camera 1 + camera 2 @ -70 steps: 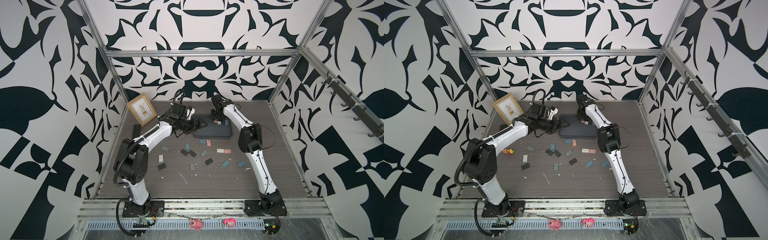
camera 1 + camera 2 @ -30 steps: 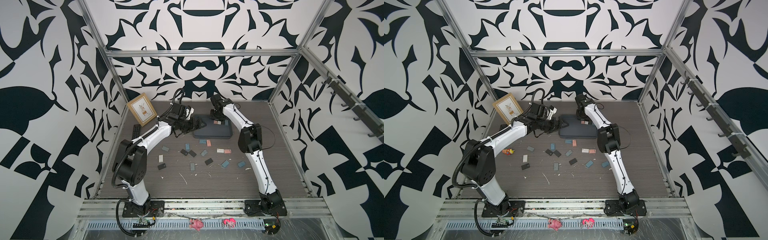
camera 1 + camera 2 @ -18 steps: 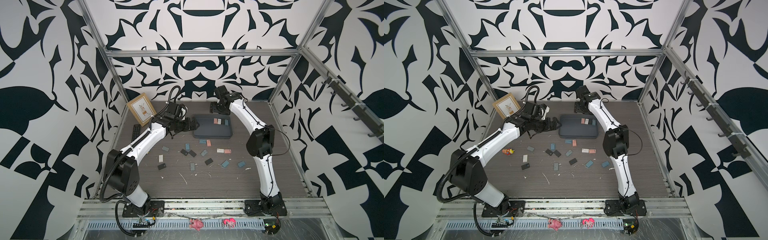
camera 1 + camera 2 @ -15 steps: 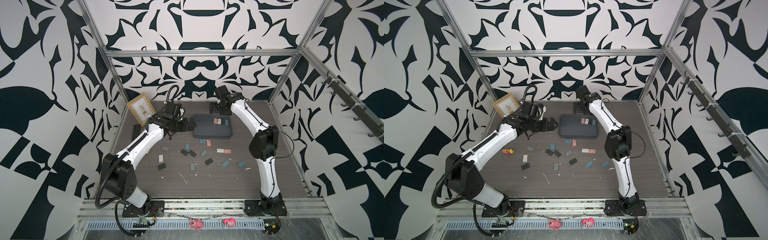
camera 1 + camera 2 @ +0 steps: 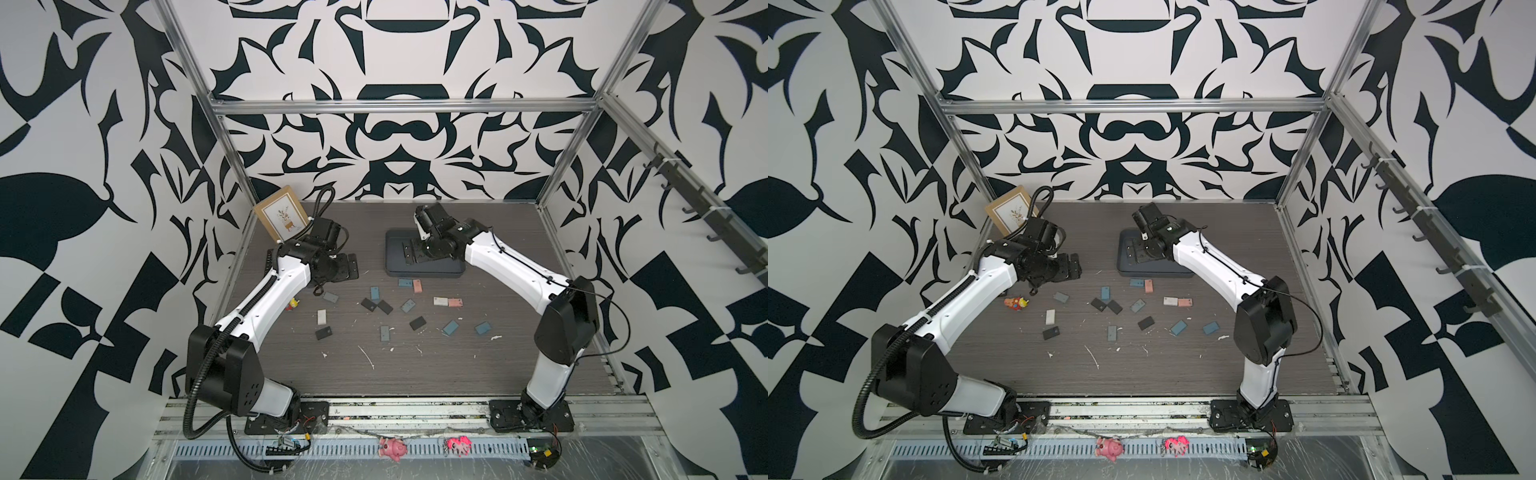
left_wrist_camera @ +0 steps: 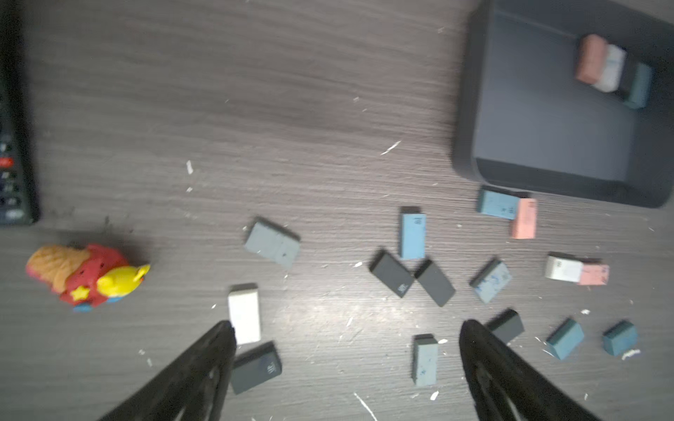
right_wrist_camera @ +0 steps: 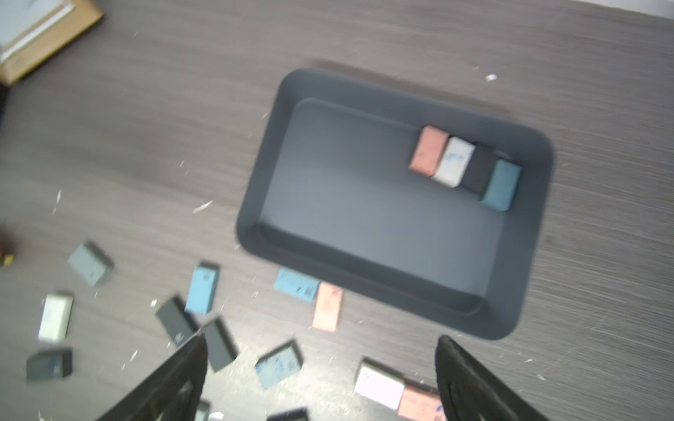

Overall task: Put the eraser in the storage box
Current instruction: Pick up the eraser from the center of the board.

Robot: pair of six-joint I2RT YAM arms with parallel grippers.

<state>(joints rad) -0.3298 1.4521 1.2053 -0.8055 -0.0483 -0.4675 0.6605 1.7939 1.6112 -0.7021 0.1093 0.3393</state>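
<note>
Right tool (image 7: 322, 339) lifted from storage box (image 7: 364, 271), spread and empty, teal eraser (image 7: 501, 184) inside, well apart, left tool (image 6: 346, 328) spread

We see a robotics lab test cell. An aluminium extrusion frame (image 5: 395, 107) encloses a booth whose wall panels (image 5: 478, 50) carry a bold black-and-white pattern. The left arm (image 5: 266, 299) and the right arm (image 5: 511, 262) are bolted to a metal rail (image 5: 415, 409) along a grey wood-grain tabletop (image 5: 436, 374). Below the rail there are a slotted cable duct (image 5: 345, 449) and bare circuit boards (image 5: 286, 444).
</note>
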